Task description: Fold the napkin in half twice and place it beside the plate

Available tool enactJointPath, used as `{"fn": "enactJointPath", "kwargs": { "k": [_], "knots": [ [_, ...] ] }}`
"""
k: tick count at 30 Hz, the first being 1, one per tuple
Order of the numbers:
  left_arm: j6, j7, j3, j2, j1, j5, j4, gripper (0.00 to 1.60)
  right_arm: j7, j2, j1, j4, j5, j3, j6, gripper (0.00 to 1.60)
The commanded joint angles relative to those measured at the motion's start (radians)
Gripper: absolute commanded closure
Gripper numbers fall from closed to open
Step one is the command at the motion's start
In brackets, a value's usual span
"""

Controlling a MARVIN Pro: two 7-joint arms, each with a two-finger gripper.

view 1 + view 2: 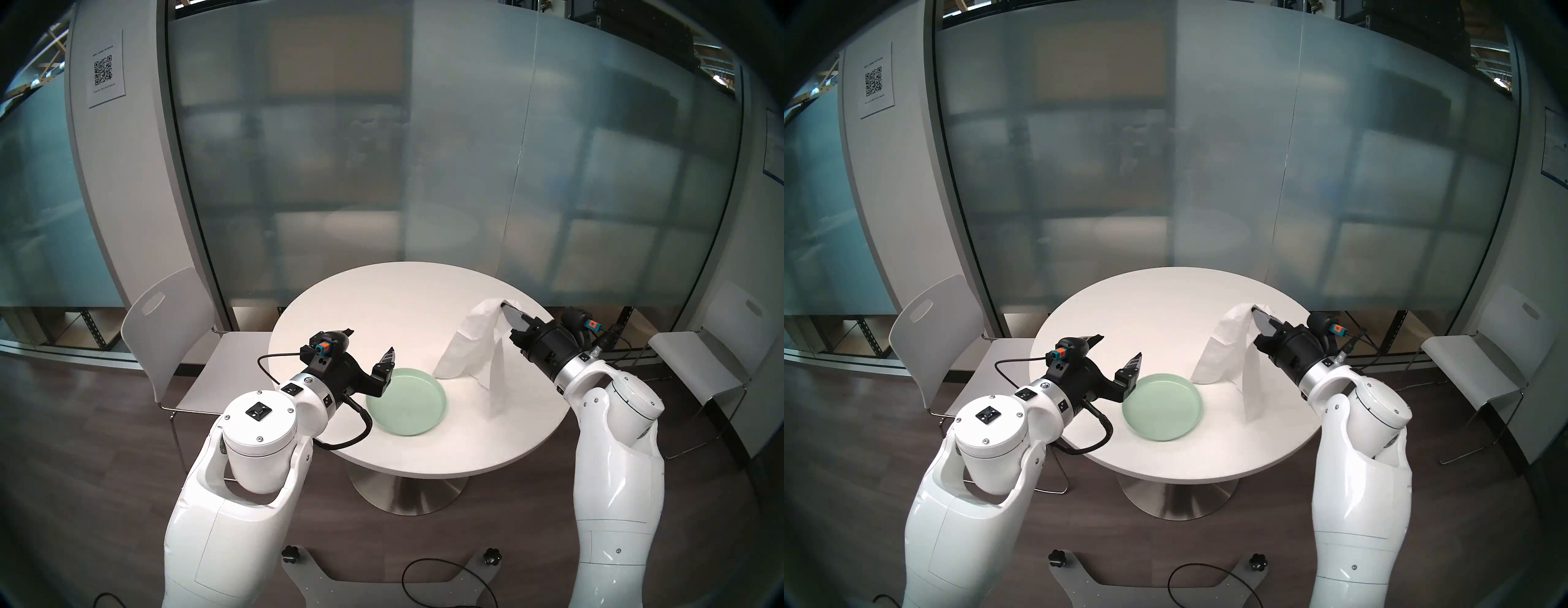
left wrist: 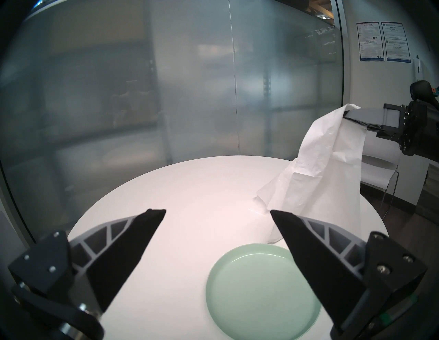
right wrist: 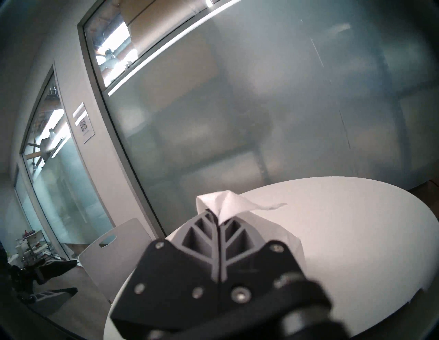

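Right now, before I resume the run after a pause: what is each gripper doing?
Left gripper: open, empty, above the table by the plate.
Right gripper: closed on the napkin, holding it lifted and draping.

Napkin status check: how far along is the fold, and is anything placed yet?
Done: nothing finished shows; no neat fold is visible. In hand: the right gripper is shut on the napkin, which hangs loosely, its lower end on the table beside the plate. The left gripper is open and empty near the plate. Left: both folds, then flat placement beside the plate.
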Motion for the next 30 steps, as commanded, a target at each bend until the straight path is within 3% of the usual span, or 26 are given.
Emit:
{"fn": "enactJointPath", "kwargs": {
  "k": [1,8,15,30],
  "knots": [
    [-0.002,-0.001,0.001,0.002,-0.005,0.002,-0.019,0.00,0.009,-0.019,0.048,-0.051,0.050,-0.049,0.033,1.60],
    [-0.002,-0.001,0.002,0.003,-0.004,0.002,-0.020,0.00,-0.013,-0.024,0.043,-0.106,0.123,-0.069,0.061,1.60],
    [-0.002,0.000,0.002,0.003,-0.004,0.002,-0.020,0.00,-0.026,-0.033,0.079,-0.132,0.134,-0.061,0.082,1.60],
    [-0.001,0.001,0.002,0.005,-0.004,0.002,-0.021,0.00,-0.020,-0.030,0.053,-0.136,0.136,-0.080,0.096,1.60]
  ]
}}
